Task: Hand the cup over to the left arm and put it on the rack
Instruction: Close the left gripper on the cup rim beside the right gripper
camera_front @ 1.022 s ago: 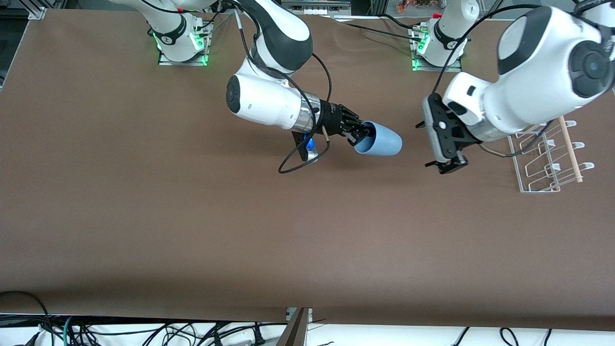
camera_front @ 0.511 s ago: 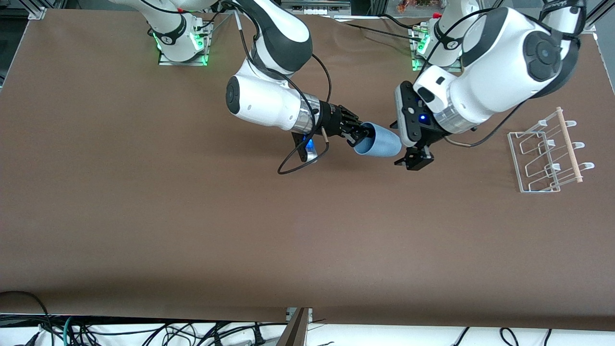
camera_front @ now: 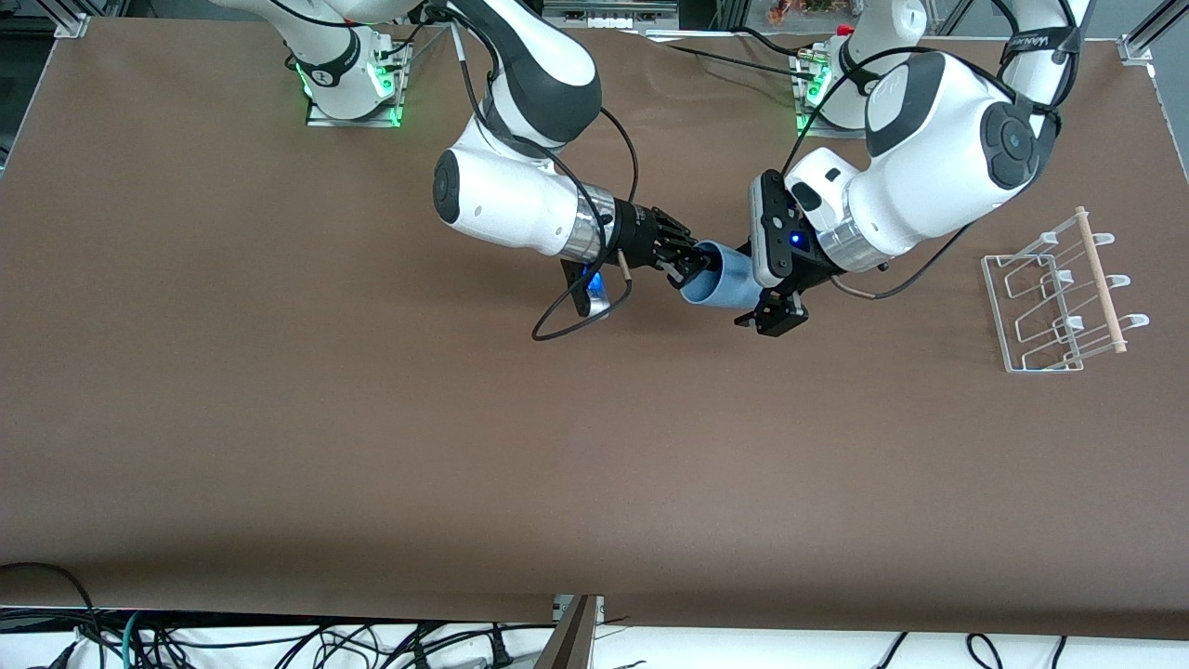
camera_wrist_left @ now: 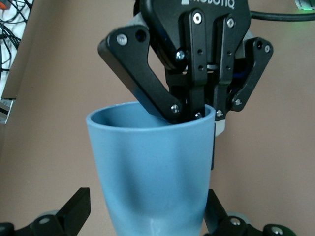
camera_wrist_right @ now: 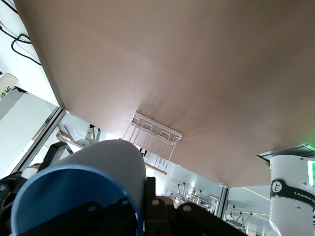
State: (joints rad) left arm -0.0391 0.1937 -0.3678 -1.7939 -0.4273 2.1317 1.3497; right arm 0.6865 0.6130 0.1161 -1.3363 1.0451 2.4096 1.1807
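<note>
Right gripper (camera_front: 688, 269) clamping cup (camera_front: 729, 282) rim, left gripper (camera_front: 767, 311) spread around base

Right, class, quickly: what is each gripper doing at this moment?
Right gripper: shut on the cup rim, held over the table.
Left gripper: open, fingers either side of the cup's base.

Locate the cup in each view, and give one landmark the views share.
Front view: cup mid-table, between both grippers.
Left wrist view: cup fills the centre, rim pinched by the right gripper.
Right wrist view: cup at the bottom corner.
Shared landmark: that right gripper.
</note>
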